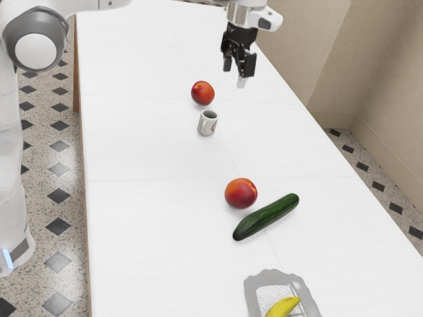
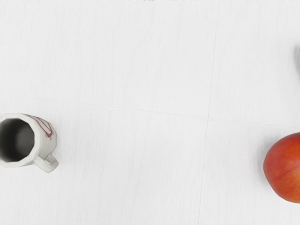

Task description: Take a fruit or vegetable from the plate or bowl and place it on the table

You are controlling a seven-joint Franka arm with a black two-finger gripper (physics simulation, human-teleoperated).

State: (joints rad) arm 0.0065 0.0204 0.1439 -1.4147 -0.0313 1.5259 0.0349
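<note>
High above the table [image 1: 152, 158], my gripper [image 1: 236, 71] hangs open with nothing between its fingers. A yellow banana [image 1: 283, 307] lies in a grey, wavy-rimmed plate [image 1: 254, 288] at the exterior view's lower edge, well away from my hand. Its lower part is cut off by that edge. Outside the plate, a red-orange fruit [image 1: 240, 193] sits beside a green cucumber [image 1: 266, 217]; a second such fruit [image 1: 203, 93] rests farther up the table. In the wrist view, one red-orange fruit [image 2: 285, 168] is partly visible.
A small white mug [image 1: 207, 123] stands upright close to the farther fruit. The same mug [image 2: 46, 140] appears in the wrist view, its dark inside facing the camera. The table's long edge [image 1: 307, 111] runs along the exterior view's right, with a beige wall beyond.
</note>
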